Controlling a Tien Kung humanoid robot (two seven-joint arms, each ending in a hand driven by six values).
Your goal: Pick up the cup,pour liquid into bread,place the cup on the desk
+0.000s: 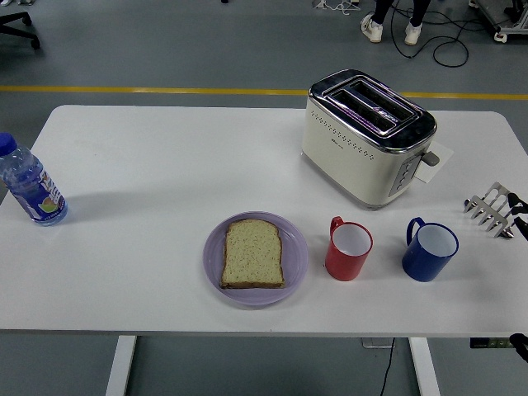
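A slice of bread (pixel 253 253) lies flat on a lilac plate (pixel 297 264) near the table's front edge. Just right of the plate stands a red cup (pixel 347 250), upright, its handle toward the upper left. Further right is a blue cup (pixel 429 250), also upright, with its handle on the left. My right hand (pixel 489 209) reaches in at the right edge, black fingers open and pointing left, holding nothing. It sits a short way right of and slightly beyond the blue cup, not touching it. No left hand shows.
A cream and chrome toaster (pixel 367 139) stands behind the cups, with a white card (pixel 437 161) under its right side. A water bottle (pixel 31 185) with a blue cap stands at the far left. A person's feet (pixel 389 30) show on the floor beyond the table.
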